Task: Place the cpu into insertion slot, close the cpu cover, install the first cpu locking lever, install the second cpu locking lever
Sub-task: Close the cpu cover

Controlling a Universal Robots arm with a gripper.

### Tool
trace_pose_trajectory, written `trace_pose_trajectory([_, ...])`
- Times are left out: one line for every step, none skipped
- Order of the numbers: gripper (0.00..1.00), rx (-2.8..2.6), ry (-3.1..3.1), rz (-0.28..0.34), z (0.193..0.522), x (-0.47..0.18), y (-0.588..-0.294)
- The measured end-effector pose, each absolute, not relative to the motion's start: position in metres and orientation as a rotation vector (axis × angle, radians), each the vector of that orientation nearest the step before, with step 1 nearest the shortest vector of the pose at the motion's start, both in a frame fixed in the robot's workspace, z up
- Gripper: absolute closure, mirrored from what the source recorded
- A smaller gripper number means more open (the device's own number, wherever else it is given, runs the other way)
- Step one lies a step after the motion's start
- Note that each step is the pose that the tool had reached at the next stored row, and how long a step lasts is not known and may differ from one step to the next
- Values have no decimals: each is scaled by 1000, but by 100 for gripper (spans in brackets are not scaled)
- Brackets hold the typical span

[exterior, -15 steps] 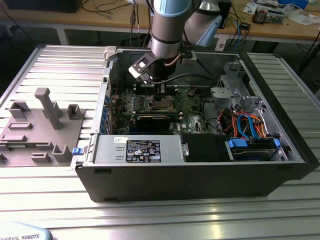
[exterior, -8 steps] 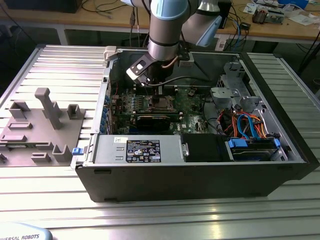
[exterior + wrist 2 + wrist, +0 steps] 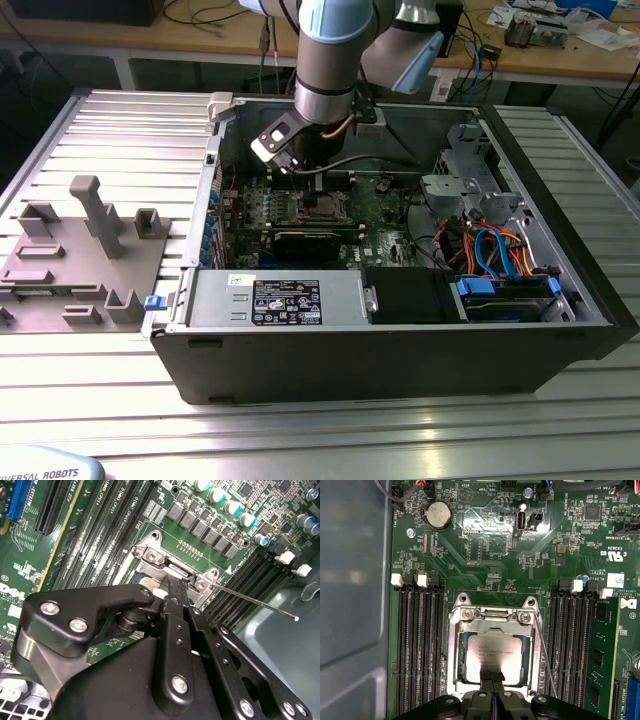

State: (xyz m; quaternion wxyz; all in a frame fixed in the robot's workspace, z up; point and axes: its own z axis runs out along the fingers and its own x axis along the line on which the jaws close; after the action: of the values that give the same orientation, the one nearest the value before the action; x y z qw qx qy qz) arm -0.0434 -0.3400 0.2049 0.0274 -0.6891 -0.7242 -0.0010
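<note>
In the first wrist view the cpu [image 3: 492,647], a flat silvery-grey square, lies in the socket. The cpu cover [image 3: 454,650], a thin metal frame, lies flat around it. My gripper [image 3: 492,676] is shut, its two narrow fingertips pressed together at the chip's edge on the socket's side away from the hinge. One thin wire locking lever [image 3: 545,662] runs along one side of the socket. In the second wrist view this lever [image 3: 255,601] juts free over the memory slots. There the gripper [image 3: 176,586] hides most of the socket. In the exterior view the gripper [image 3: 303,168] hangs over the motherboard inside the open case.
Memory slots [image 3: 420,645] flank the socket on both sides, with a coin battery [image 3: 439,515] beyond. The grey case wall [image 3: 350,605] stands close by. In the exterior view a grey fixture plate [image 3: 80,260] lies at the left, and a drive cage with blue cables [image 3: 500,260] at the right.
</note>
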Motion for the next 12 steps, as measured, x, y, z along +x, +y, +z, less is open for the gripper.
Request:
trace_pose_trajectory([89,-2128,-2236,-3,205,-43,-340])
trace_pose_trajectory([89,-2128,-2236,-3,204,-43,-340])
trace_pose_trajectory([89,-2128,-2236,-3,204,-43,-340])
trace_pose_trajectory([89,-2128,-2236,-4,204,-41,-340])
trace_pose_trajectory([89,-2128,-2236,-5,205,-38,-340])
trace_pose_trajectory([89,-2127,-2236,-6,205,-35,-340])
trace_pose_trajectory([89,-2127,-2236,-7,206,-33,-340])
trace_pose_trajectory([89,-2127,-2236,-4,208,-31,-340])
trace_pose_trajectory([89,-2127,-2236,-4,210,-30,-340])
trace_pose_trajectory([89,-2127,-2235,-3,212,-28,-340])
trace_pose_trajectory([89,-2127,-2235,-2,215,-27,-340])
trace_pose_trajectory([89,-2126,-2235,-1,216,-26,-340])
